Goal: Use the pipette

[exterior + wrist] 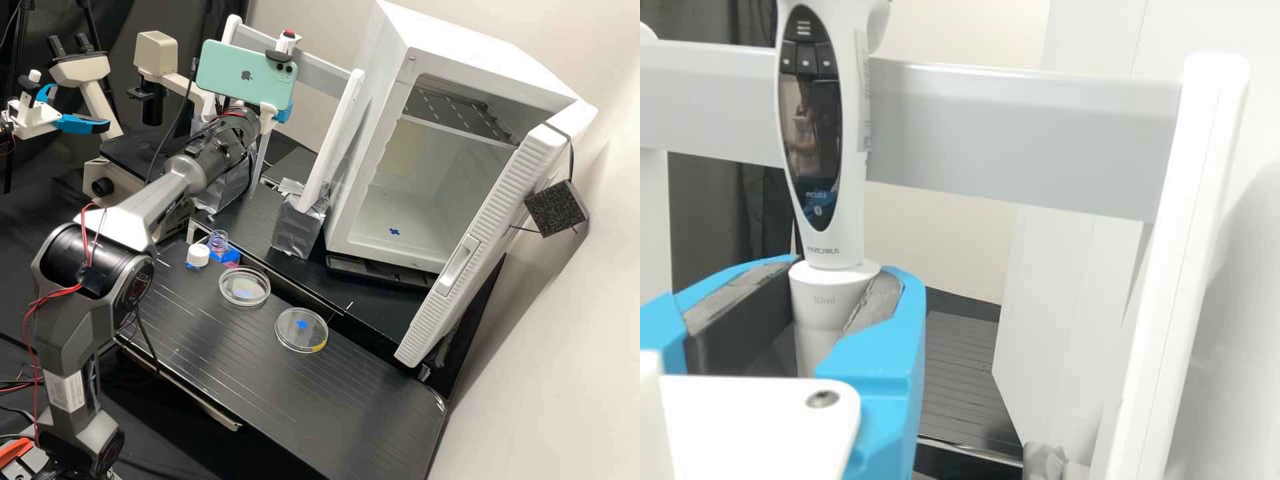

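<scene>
Jaws clamped on smooth wht. pipette (854,200), w/ round tapered barrel (820,310) & oval blk. panel (812,115).

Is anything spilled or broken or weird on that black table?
I see no spill, and no damage on the pipette. One odd thing: the small bottle looks open, its white cap beside it on the bench. That may be on purpose.

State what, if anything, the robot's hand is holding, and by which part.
The hand holds the pipette by its white lower section, below the screen.
</scene>
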`<act>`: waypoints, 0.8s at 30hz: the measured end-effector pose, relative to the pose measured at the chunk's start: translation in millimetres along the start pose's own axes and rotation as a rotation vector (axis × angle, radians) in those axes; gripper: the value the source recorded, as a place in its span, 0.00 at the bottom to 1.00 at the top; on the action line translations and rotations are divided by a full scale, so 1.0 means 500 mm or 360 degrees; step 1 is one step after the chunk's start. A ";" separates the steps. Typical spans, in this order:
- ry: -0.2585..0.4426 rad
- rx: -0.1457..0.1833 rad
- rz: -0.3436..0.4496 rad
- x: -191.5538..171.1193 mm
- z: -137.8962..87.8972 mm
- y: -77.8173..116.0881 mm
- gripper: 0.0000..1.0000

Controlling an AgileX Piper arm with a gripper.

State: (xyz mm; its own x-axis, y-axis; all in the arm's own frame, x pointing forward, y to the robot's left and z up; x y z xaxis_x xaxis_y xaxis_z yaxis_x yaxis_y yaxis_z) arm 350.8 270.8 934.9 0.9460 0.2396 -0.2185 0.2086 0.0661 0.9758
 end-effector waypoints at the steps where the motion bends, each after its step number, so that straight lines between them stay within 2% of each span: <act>1: 0.0002 -0.0001 -0.0002 0.000 0.000 -0.001 0.00; 4: 0.0018 -0.0025 0.0002 0.000 -0.001 0.000 0.00; 5: 0.0023 -0.0018 0.0009 0.000 0.001 0.003 0.00; 6: 0.0026 -0.0036 0.0016 -0.001 0.002 0.005 0.00; 10: 0.0024 -0.0025 0.0029 -0.002 0.014 0.008 0.00; 14: 0.0026 -0.0042 0.0035 -0.004 0.016 0.009 0.00; 16: 0.0011 -0.0044 0.0029 -0.004 0.018 0.008 0.00; 17: -0.0002 -0.0065 0.0024 -0.004 0.019 0.008 0.00; 19: -0.0029 -0.0057 0.0017 -0.004 0.022 0.007 0.00; 22: -0.0044 -0.0085 0.0014 -0.003 0.021 0.011 0.00; 24: -0.0048 -0.0084 0.0020 -0.003 0.019 0.014 0.00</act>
State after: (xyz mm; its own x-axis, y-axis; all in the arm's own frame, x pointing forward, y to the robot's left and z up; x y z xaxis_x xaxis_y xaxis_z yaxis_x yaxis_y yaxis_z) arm 353.2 261.9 942.2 0.9556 0.2118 -0.2051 0.1842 0.1142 0.9762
